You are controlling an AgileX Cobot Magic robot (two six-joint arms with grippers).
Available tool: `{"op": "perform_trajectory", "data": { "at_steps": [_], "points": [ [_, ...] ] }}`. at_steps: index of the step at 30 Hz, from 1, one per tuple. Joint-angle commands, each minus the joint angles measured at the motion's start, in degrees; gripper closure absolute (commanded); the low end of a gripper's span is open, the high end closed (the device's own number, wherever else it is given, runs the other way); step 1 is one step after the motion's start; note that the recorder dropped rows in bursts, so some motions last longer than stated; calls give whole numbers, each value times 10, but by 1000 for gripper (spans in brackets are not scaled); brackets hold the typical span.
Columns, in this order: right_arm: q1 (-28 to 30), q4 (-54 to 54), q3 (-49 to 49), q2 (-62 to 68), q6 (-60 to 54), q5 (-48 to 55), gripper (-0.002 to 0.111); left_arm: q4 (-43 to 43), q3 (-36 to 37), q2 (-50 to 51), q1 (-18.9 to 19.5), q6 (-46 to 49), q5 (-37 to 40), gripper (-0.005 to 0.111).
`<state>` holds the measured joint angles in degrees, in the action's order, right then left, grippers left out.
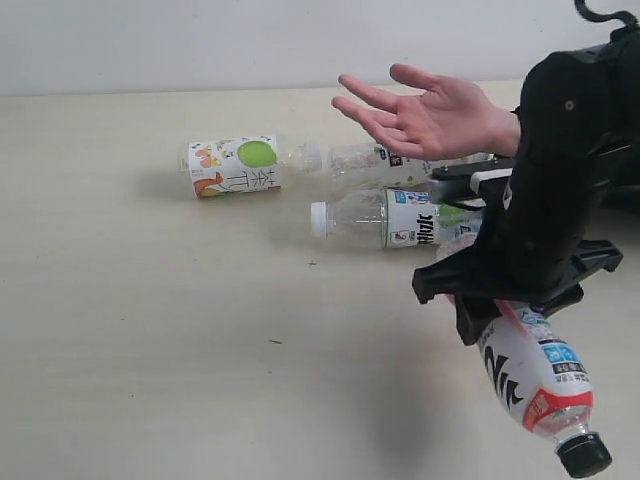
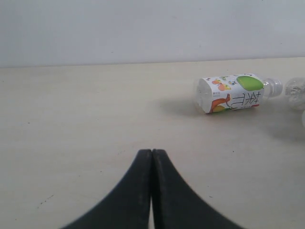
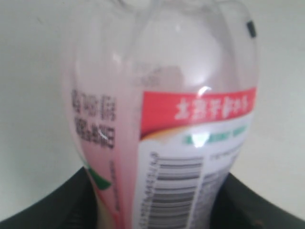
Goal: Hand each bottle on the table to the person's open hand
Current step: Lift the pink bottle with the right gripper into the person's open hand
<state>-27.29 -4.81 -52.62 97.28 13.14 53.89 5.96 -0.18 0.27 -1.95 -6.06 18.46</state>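
My right gripper (image 1: 500,305) is shut on the pink-labelled bottle (image 1: 535,375), which hangs tilted with its black cap (image 1: 584,455) down toward the front. In the right wrist view that bottle (image 3: 162,124) fills the frame between the dark fingers (image 3: 52,205). The person's open hand (image 1: 425,115) is held palm up above the far bottles. On the table (image 1: 150,330) lie a white-labelled bottle with a green spot (image 1: 235,165), a clear one (image 1: 370,162) under the hand and a white-capped one (image 1: 385,218). My left gripper (image 2: 152,153) is shut and empty, well above the table.
A pale wall (image 1: 200,40) runs behind the table's far edge. The right arm's black body (image 1: 565,170) stands between the hand and the held bottle. The green-spot bottle (image 2: 231,93) lies well ahead of the left gripper.
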Motion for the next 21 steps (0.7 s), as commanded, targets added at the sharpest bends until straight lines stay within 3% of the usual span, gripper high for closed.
{"op": "perform_trajectory", "data": {
  "at_steps": [1,5,10,15,21],
  "points": [
    [0,7,-4,-71,-8,29,108,-2,2,-3,1,-1,-2,104],
    [0,23,-6,-149,-12,48,108,-2,2,-3,1,-1,-2,104],
    [0,22,-92,-183,-11,51,108,-2,2,-3,1,-1,-2,104],
    [1,59,-241,-117,-14,62,108,-2,2,-3,1,-1,-2,104],
    [8,66,-354,-14,-15,88,108,-2,2,-3,1,-1,-2,104]
  ]
}}
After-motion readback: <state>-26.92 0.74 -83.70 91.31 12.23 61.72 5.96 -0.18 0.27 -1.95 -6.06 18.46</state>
